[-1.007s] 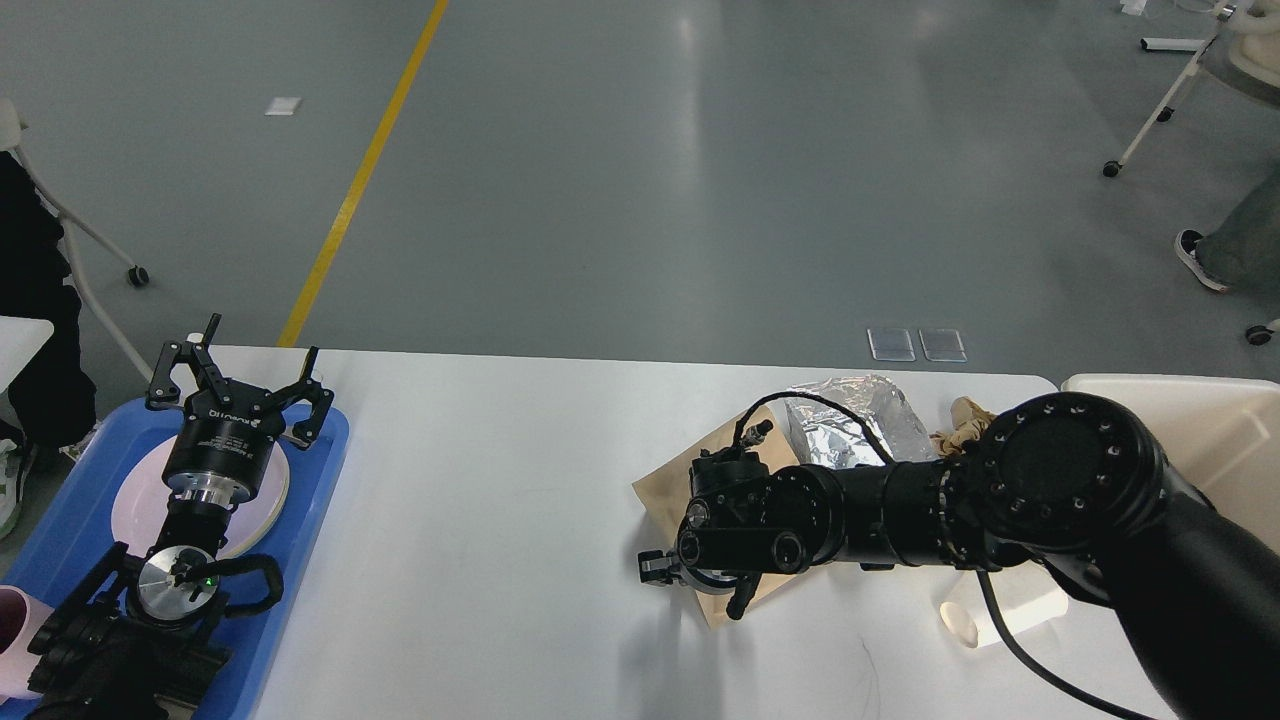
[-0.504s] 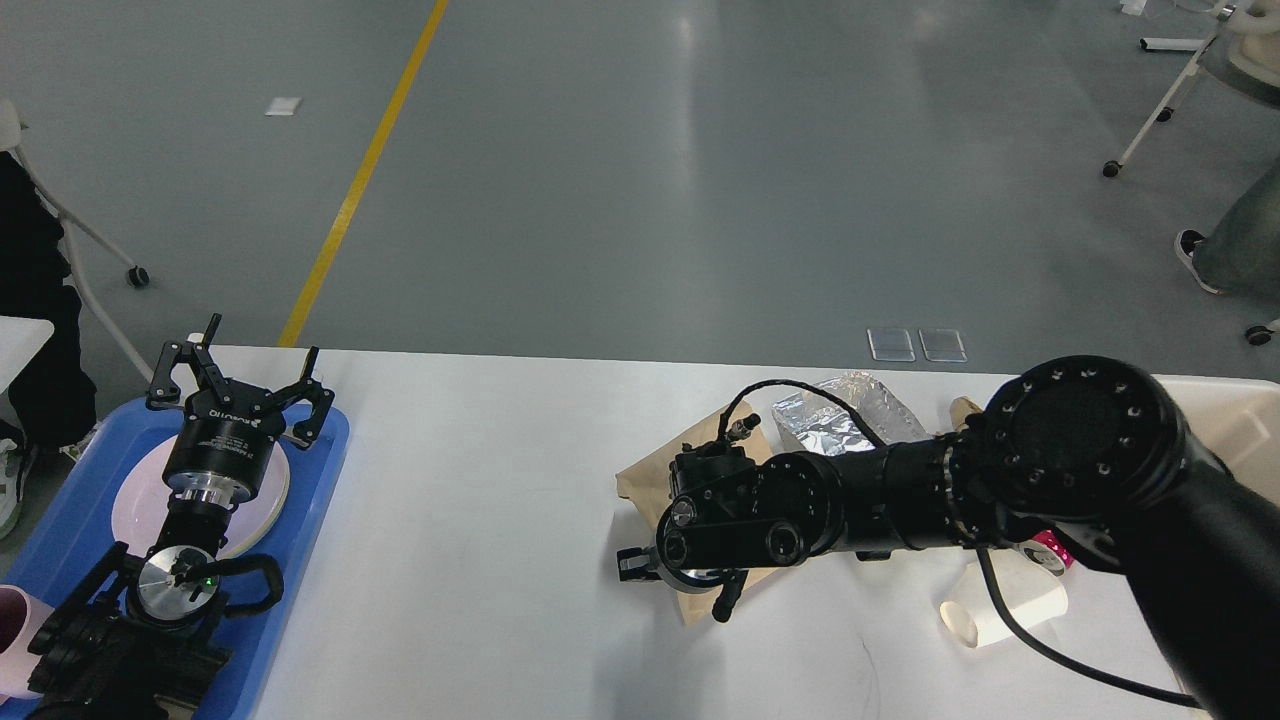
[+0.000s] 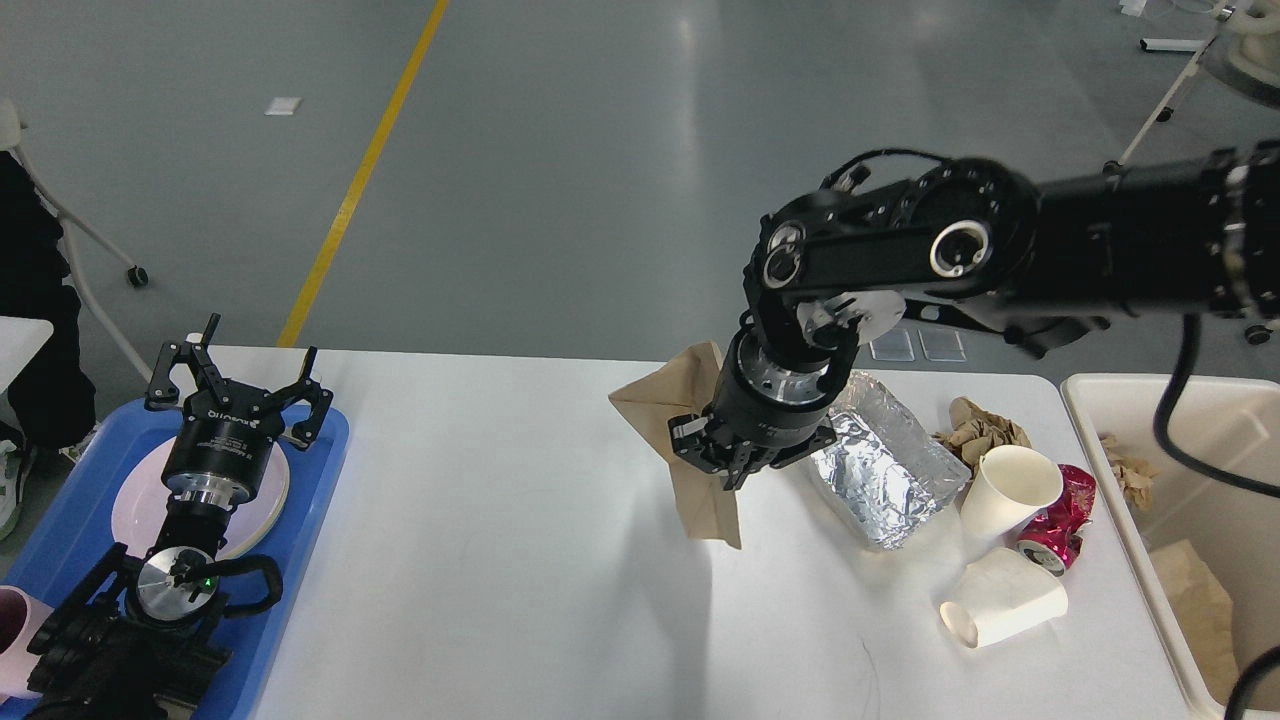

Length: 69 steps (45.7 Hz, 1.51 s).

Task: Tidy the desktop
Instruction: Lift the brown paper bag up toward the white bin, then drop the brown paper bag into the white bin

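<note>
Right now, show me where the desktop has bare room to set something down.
The widest free patch on the desktop runs from the blue tray to the brown paper bag held by the right gripper. The near edge below the bag is bare too. The right end is crowded: foil tray, paper cups, crushed can, crumpled paper.

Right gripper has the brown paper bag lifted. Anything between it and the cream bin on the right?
On the desktop, yes: foil wrap, upright paper cup and crushed red can lie between the brown paper bag and cream bin. The right gripper holds it raised, so it probably clears them.
</note>
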Available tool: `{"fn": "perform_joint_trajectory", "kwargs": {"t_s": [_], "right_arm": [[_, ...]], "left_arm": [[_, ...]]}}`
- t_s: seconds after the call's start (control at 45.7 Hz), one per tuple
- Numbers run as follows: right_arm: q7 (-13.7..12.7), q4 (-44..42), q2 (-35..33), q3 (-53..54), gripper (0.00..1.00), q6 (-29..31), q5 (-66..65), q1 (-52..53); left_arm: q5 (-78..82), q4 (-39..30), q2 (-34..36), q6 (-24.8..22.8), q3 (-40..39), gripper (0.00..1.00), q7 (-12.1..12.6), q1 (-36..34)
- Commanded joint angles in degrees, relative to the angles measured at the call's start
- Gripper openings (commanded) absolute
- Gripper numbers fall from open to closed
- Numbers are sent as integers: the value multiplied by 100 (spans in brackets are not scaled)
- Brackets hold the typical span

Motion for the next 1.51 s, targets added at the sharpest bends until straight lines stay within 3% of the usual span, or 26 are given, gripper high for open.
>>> {"fn": "perform_joint_trajectory", "kwargs": {"t_s": [0.0,0.088,0.241,0.328,0.372,0.657,0.81,0.941,1.117,1.204,1.489], "right_arm": [[40,15,-414,-648,0,684,565,939],[347,23,-757,-1245,0,1140,654,1537],[1832,23,-1030,-2738,0,1677,628,2390],[2263,15,-1021,-3539,0,1704,566,2619],[2343,15,-1021,-3794,0,1730,557,2672],[2335,-292,-1478,-4928,0,1459,601,2558],[2255,-995,-2760,-5140,0,861,513,1715],[2220,-1549,-3359,-5123,0,-52,189,784],[2238,-1699,-4343,-4842,0,-1950,153,-464],[2290,-2085,-4396,-4386,0,-2505,153,-1491],[2282,-4167,-3580,-1890,0,-2585,162,-4885]], "left_arm": [[-3,0,4,0,-1,96,0,0],[6,0,4,0,-1,96,0,0],[6,0,4,0,-1,96,0,0],[6,0,4,0,8,96,0,0],[-3,0,4,0,-1,96,0,0],[-3,0,4,0,-1,96,0,0],[-3,0,-5,0,8,96,0,9],[-3,0,4,9,-1,96,0,9],[-3,0,4,9,8,96,0,9],[-3,0,4,0,8,96,0,9],[-3,0,4,9,-1,96,0,0]]}}
